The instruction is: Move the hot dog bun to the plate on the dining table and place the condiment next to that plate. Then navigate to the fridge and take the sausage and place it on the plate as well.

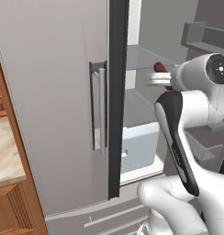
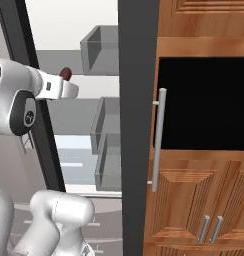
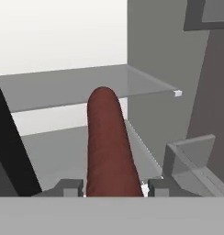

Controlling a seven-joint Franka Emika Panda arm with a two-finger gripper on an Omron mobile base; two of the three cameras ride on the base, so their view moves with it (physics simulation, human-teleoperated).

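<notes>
The sausage [image 3: 109, 142], a dark reddish-brown cylinder with a rounded end, points away from the hand between my fingertips [image 3: 68, 187]. My gripper [image 3: 114, 189] is shut on its near end. It hangs inside the open fridge [image 1: 54, 92], above a glass shelf [image 3: 63, 85]. From the left base view, the sausage [image 1: 159, 67] pokes out past the white hand at upper-shelf height. In the right base view its tip [image 2: 65, 73] shows just above the hand. The bun, plate and condiment are out of view.
The fridge's left door [image 1: 49, 137] is shut, with a long handle [image 1: 101, 110]. The open right door's dark edge [image 2: 139, 100] carries grey bins [image 2: 100, 49]. A pale drawer [image 1: 141, 144] sits low inside. Wooden cabinets with a dark opening [image 2: 204, 100] stand on the right.
</notes>
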